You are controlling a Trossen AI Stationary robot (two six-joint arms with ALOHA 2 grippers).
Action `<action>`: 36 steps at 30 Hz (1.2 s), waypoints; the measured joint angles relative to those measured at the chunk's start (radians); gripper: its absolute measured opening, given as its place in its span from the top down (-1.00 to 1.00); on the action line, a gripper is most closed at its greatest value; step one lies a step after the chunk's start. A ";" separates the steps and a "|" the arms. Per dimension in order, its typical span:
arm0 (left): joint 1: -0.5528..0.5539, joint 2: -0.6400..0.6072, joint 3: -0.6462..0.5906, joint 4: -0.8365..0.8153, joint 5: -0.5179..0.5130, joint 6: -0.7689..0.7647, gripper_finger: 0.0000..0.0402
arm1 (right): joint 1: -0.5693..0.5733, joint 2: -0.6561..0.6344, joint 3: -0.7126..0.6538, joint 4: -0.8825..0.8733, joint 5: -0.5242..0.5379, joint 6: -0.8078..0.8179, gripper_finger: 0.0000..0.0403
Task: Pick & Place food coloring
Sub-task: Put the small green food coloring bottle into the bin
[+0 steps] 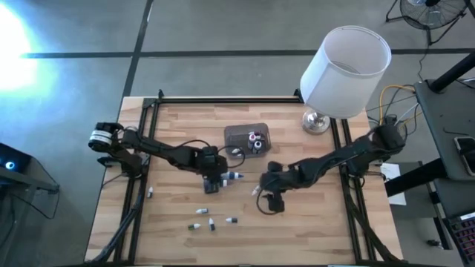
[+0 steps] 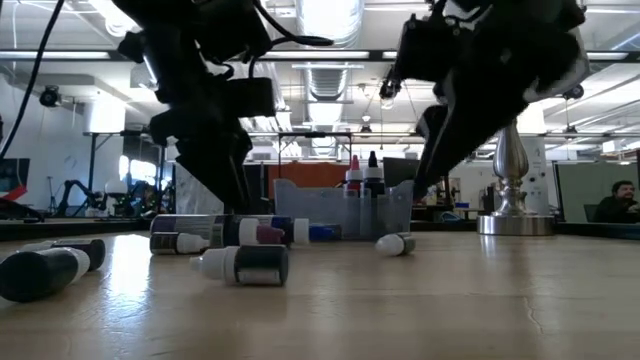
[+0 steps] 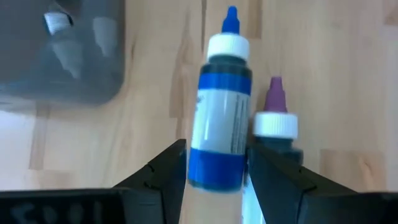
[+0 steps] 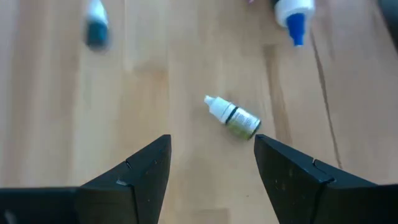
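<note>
Small food coloring bottles lie scattered on the wooden table (image 1: 319,230). My left gripper (image 1: 215,180) (image 3: 217,183) is mid-table, shut on a blue-capped, blue-labelled bottle (image 3: 221,118) (image 1: 234,176). A purple-capped bottle (image 3: 274,124) lies beside it on the wood. To the right, my right gripper (image 1: 269,200) (image 4: 211,180) hangs open above the table. A small white-capped, greenish bottle (image 4: 233,118) (image 2: 395,243) lies on its side just ahead of the open fingers, untouched. My left gripper pinches the blue-capped bottle by its bottom end (image 3: 214,171) between the two fingers. The fingers slant down from the table's left side. The bottle sticks out ahead of them, cap toward the table's right. Whether it is clear of the wood, I cannot tell.
A grey translucent tub (image 1: 247,137) holding upright bottles stands behind the grippers. A lamp (image 1: 343,70) with a white shade stands at the far right. More bottles lie near the front (image 1: 211,221) and at the left (image 1: 148,191). A black frame (image 1: 141,148) borders the table.
</note>
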 joint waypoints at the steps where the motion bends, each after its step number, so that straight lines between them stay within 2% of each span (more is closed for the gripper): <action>1: -0.003 -0.004 0.000 -0.015 0.000 -0.002 0.27 | 0.001 0.017 0.008 0.001 0.001 -0.043 -0.11; 7: -0.056 -0.081 -0.001 -0.123 -0.072 -0.103 0.27 | 0.002 0.114 0.079 0.002 -0.003 -0.251 -0.11; 13: -0.153 -0.221 -0.004 -0.219 -0.198 -0.289 0.27 | 0.015 0.215 0.146 -0.009 -0.003 -0.487 -0.11; 20: -0.260 -0.348 -0.008 -0.276 -0.361 -0.522 0.27 | -0.006 0.290 0.196 -0.059 0.072 -0.554 -0.11; 26: -0.318 -0.389 -0.021 -0.337 -0.431 -0.647 0.27 | -0.046 0.324 0.235 -0.091 0.017 -0.587 -0.10; 30: -0.348 -0.389 -0.021 -0.379 -0.436 -0.709 0.27 | -0.076 0.330 0.248 -0.123 -0.064 -0.555 0.01; 36: -0.389 -0.386 -0.021 -0.398 -0.452 -0.775 0.27 | -0.095 0.329 0.248 -0.132 -0.102 -0.524 0.40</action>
